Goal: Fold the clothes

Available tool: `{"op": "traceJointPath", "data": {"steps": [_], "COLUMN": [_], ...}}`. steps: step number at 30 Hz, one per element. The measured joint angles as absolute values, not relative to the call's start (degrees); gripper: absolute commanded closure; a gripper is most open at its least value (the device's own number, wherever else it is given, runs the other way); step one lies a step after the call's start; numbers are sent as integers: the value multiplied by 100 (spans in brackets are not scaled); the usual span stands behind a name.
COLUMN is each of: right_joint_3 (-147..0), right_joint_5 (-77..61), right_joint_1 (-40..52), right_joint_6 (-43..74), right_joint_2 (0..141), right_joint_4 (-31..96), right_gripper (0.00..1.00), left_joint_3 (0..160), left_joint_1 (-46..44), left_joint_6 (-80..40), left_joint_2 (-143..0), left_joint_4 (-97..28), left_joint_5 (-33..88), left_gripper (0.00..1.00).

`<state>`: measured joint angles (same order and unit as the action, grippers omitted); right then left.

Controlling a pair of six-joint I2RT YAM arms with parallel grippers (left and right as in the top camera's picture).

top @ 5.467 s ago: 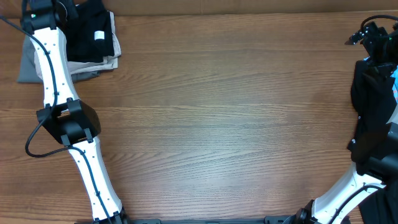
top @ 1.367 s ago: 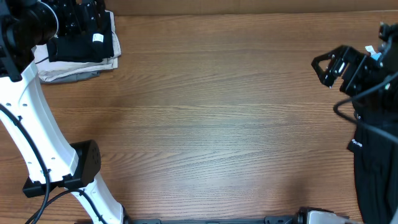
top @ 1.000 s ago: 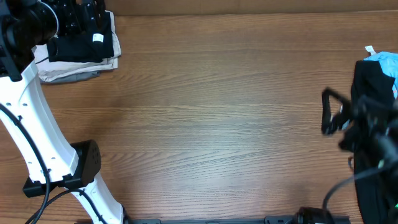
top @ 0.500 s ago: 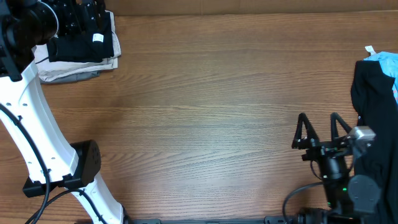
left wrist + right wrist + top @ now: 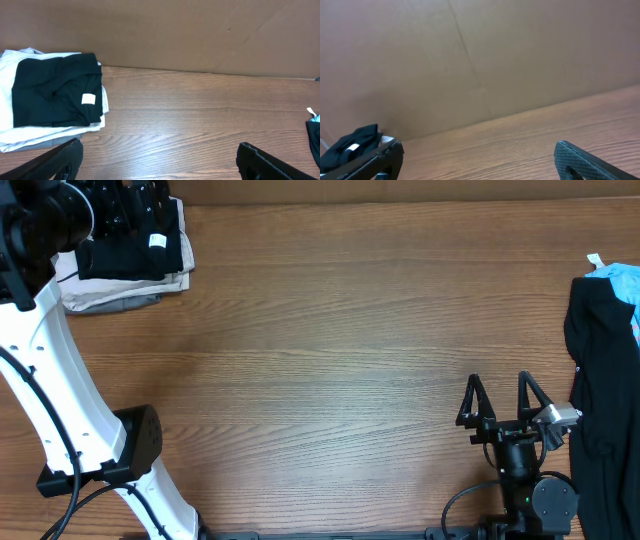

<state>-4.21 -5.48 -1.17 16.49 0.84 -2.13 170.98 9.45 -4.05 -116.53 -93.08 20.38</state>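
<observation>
Overhead, the right tool [image 5: 497,378] has pulled back from the unfolded black garment [image 5: 597,380], jaws apart and empty (left tool [image 5: 159,145] likewise, by the folded stack [image 5: 130,260]); next garment not yet grasped.

Matt wood-grain table [image 5: 330,330], soft matt black cloth T-shirt [image 5: 52,90], smooth brown wall [image 5: 175,35], possibly cardboard

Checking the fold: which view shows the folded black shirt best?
Left wrist: the folded black shirt lies whole and unblocked. Overhead shows it partly under the left arm; right wrist shows only a small distant glimpse.
</observation>
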Motion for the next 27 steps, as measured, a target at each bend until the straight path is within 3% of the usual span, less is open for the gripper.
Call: {"op": "traceJointPath", "data": {"steps": [27], "right_joint_3": [-104], "right_joint_5": [-259], "right_joint_1": [-27], "right_joint_6": [1649], "right_joint_2": [84], "right_joint_4": [499], "right_gripper": [0], "left_joint_3": [17098], "left_joint_1": [945], "left_joint_6": [-405], "left_joint_2": [-11653], "left_joint_4": [-9308], "left_joint_5": [2038], "left_gripper": [0]}}
